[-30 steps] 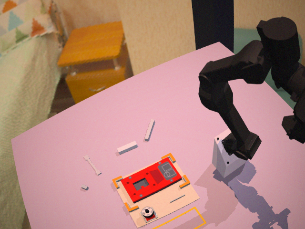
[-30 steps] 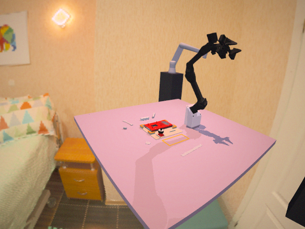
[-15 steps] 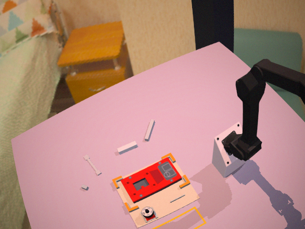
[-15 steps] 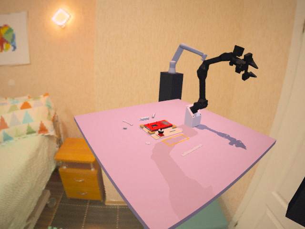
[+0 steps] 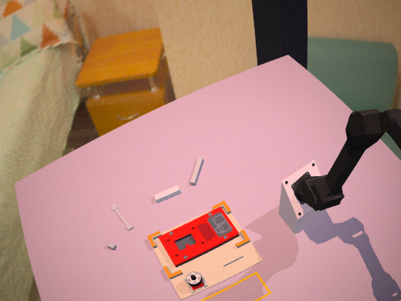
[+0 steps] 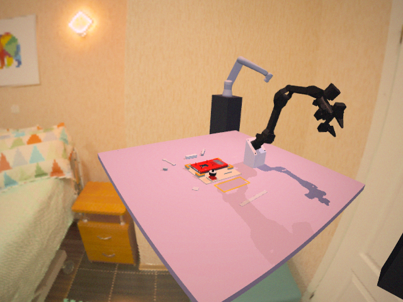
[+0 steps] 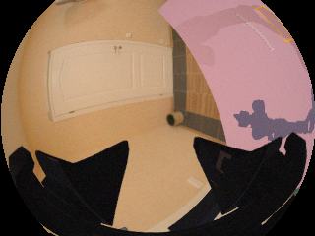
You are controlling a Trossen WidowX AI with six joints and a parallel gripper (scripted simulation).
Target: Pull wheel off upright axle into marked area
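The wheel, a small pale-faced disc with a dark rim, sits on the upright axle, whose dark tip shows at its centre. It stands over a small red base at the front corner of the beige board. The marked area is a yellow outline on the table beside the board; the top view cuts off part of it. Nothing lies inside the part in view. My gripper is open and empty, high above the table's right side, far from the wheel. It is outside the top view.
A red panel lies on the beige board between orange corner pieces. A thin rod lies on the board. Several pale pieces lie around it, with a long strip beyond the outline. The arm's white base stands nearby.
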